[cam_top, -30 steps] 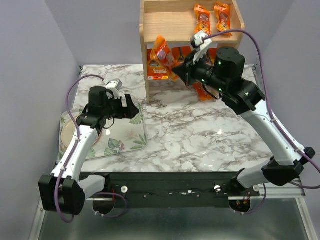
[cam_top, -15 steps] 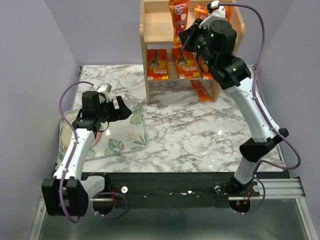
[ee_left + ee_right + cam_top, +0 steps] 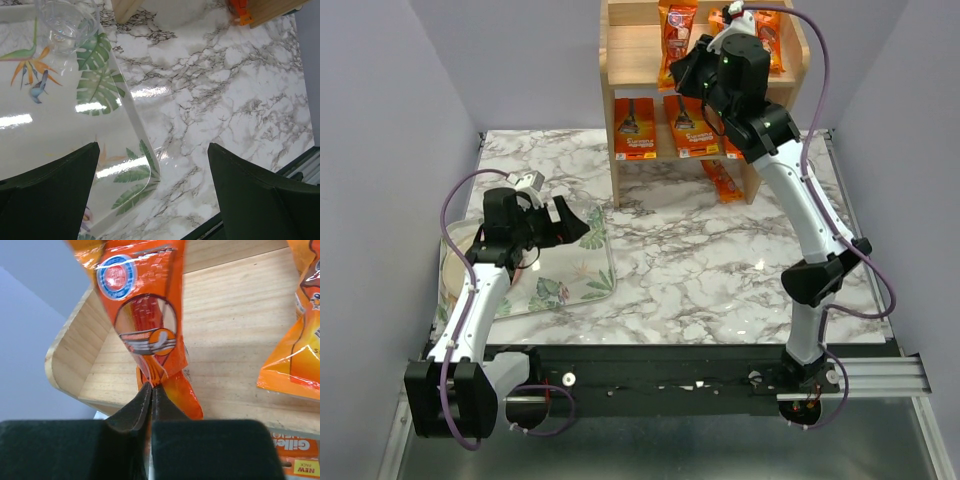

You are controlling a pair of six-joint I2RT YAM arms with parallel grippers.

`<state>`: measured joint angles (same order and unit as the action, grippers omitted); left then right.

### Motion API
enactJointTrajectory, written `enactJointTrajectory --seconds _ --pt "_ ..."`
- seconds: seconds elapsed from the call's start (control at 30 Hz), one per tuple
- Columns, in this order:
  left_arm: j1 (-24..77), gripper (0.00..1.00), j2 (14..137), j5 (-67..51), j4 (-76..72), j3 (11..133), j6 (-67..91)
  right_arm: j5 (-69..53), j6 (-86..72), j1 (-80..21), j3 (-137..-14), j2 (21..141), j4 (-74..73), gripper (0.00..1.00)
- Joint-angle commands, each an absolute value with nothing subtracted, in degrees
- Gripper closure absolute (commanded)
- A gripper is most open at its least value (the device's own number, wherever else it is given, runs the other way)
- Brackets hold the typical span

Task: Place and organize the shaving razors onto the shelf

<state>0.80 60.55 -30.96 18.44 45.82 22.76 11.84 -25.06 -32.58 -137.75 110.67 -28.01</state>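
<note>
Pinching one narrow orange razor pack point(image 3: 142, 315) by its bottom edge, the right gripper point(image 3: 150, 390) has its jaws pressed together on the plastic. The pack stands upright over the top tier of the wooden shelf point(image 3: 632, 55), toward that tier's left end. From the right wrist view I can't tell if the pack's lower edge touches the board. Another orange pack point(image 3: 300, 340) lies on the same tier, off to the right, apart from the held one.

Lower tier: three wide razor cards point(image 3: 636, 128) point(image 3: 687, 125) stand side by side, facing front. One more narrow pack point(image 3: 724, 180) lies flat on the marble table point(image 3: 720, 270), just beside the shelf's right side panel.

The left gripper point(image 3: 152, 150) hangs over the leaf-print tray point(image 3: 570, 280) at the table's left, fingers wide apart, nothing between them. A clear plastic cup point(image 3: 65, 25) sits on the tray, near its far edge.
</note>
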Motion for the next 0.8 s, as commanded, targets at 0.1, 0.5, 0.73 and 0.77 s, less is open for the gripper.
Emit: enactJointTrajectory --seconds 0.1,0.5,0.73,0.77 --pt "0.53 0.01 60.21 -33.66 17.05 45.09 23.64 10.20 -25.58 -32.69 -141.33 115.05 -25.58 0.57" --pt "-1.76 0.01 60.03 -34.28 15.56 44.03 25.40 10.37 -21.88 -32.78 -141.16 113.38 -22.68 0.54" --pt "-2.02 0.01 59.94 -34.98 13.98 43.24 26.54 6.52 -17.69 -32.87 -139.05 113.12 -21.11 0.47" --pt "-2.02 0.01 59.68 -34.98 14.24 43.24 26.37 5.81 -16.45 -32.87 -138.87 113.29 -20.83 0.45"
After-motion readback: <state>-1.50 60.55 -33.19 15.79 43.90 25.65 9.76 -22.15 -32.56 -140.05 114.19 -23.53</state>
